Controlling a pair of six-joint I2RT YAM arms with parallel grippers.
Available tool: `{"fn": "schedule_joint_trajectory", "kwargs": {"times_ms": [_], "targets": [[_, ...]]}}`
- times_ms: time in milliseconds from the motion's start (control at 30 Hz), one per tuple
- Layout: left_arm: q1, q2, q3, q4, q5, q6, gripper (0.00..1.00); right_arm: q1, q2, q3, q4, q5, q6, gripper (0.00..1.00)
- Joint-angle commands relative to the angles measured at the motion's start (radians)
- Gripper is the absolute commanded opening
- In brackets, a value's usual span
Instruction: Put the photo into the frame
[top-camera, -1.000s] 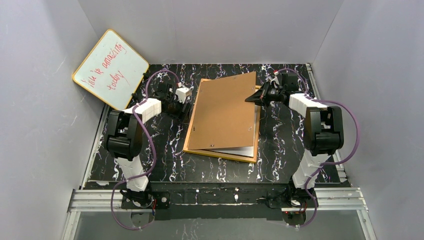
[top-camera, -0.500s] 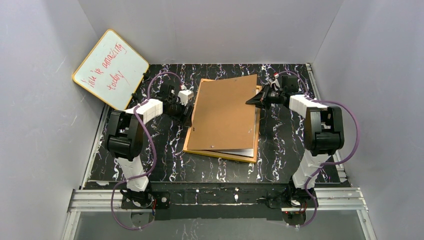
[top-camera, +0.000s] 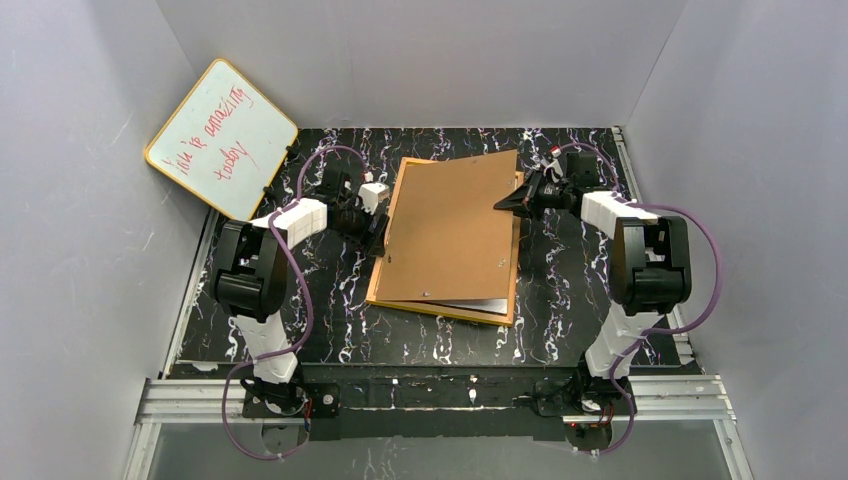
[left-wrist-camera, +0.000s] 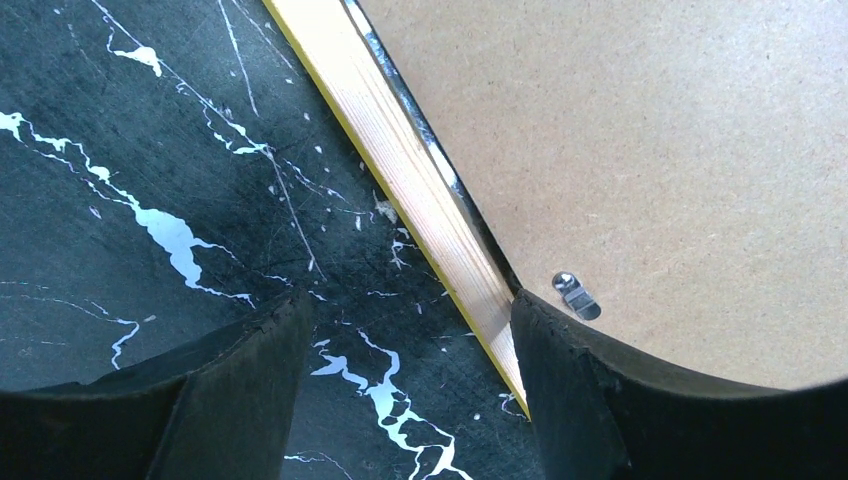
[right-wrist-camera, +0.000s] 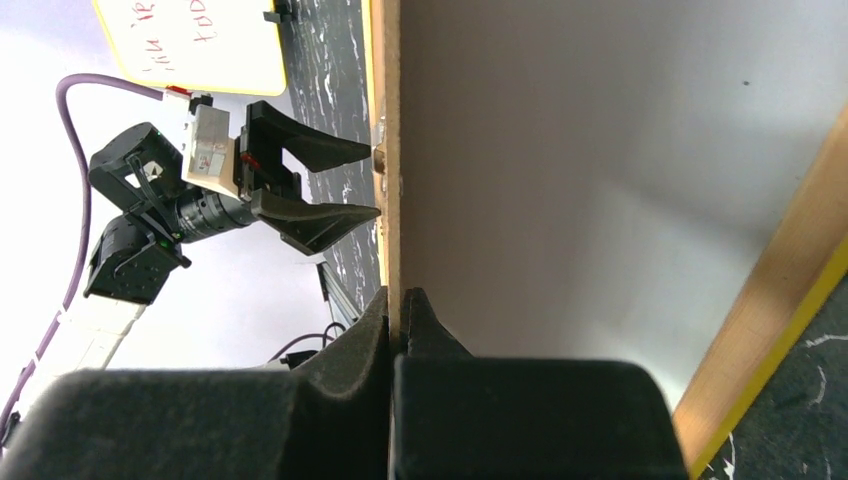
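Note:
The frame (top-camera: 441, 307) lies face down on the table, its orange-brown back up. The plain brown backing board (top-camera: 450, 225) lies tilted on it. My right gripper (top-camera: 503, 200) is shut on the board's right edge and holds that side raised; in the right wrist view (right-wrist-camera: 398, 295) the jaws pinch the thin edge. A white strip of the photo (top-camera: 487, 303) shows under the board's near edge. My left gripper (top-camera: 378, 230) is open and empty at the frame's left rail (left-wrist-camera: 420, 190), one finger over the table, the other over the board (left-wrist-camera: 650, 150).
A yellow-rimmed whiteboard (top-camera: 220, 138) with red handwriting leans in the far left corner. Grey walls close in the table on three sides. A small metal clip (left-wrist-camera: 578, 296) sits on the board near my left gripper. A metal rail runs along the near edge.
My left gripper has shifted only slightly at the frame's left rail. The right gripper has barely moved the board's raised edge.

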Motion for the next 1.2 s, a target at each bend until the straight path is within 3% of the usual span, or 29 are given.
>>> {"fn": "schedule_joint_trajectory", "kwargs": {"times_ms": [0, 333, 900, 1167], "targets": [[-0.003, -0.039, -0.006, -0.038, 0.024, 0.016, 0.71, -0.023, -0.038, -0.031, -0.017, 0.092, -0.028, 0.01], [-0.005, -0.036, 0.000, -0.051, 0.029, 0.027, 0.70, -0.027, -0.029, -0.041, 0.037, 0.088, -0.027, 0.01], [-0.005, -0.021, 0.041, -0.115, 0.078, 0.049, 0.50, -0.028, 0.039, -0.005, 0.136, 0.090, -0.040, 0.01], [-0.005, -0.017, 0.049, -0.151, 0.111, 0.070, 0.48, -0.029, 0.036, 0.001, 0.164, 0.101, -0.056, 0.01]]}}
